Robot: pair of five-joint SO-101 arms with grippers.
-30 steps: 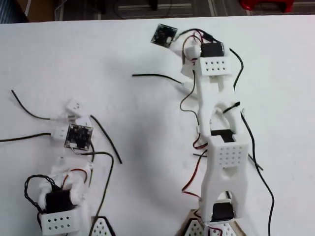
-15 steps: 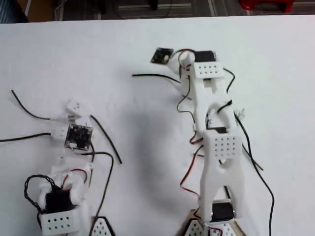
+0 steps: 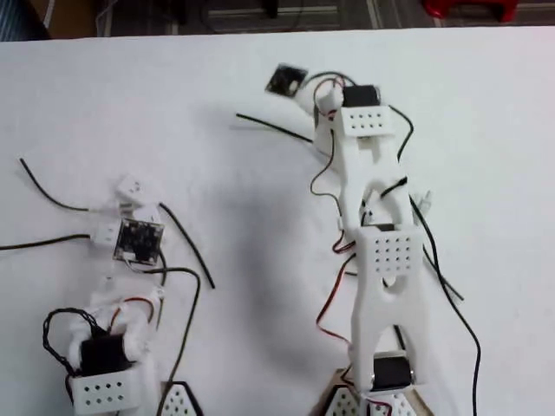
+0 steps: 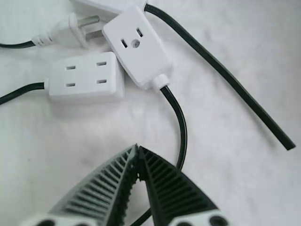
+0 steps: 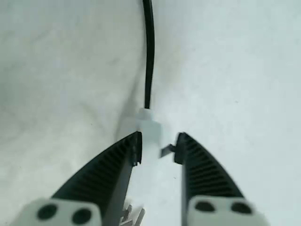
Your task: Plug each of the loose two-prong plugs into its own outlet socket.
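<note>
The right pincer (image 5: 159,137) stands closed on the white plug (image 5: 148,125), holding it; the left pincer (image 4: 137,150), well away, hangs closed, empty.

The high camera is looking straight down on the counter (image 3: 486,130), with the arm bases sitting at 6 o'clock. The left wrist camera is peering past the left end effector (image 4: 137,149), very near the sockets (image 4: 87,76); the high view is showing those sockets (image 3: 104,232) at 9 o'clock. The right wrist camera is looking past the right end effector (image 5: 157,141), close over a cord (image 5: 148,56); the high view is sharing that cord (image 3: 270,127) at 12 o'clock.
</note>
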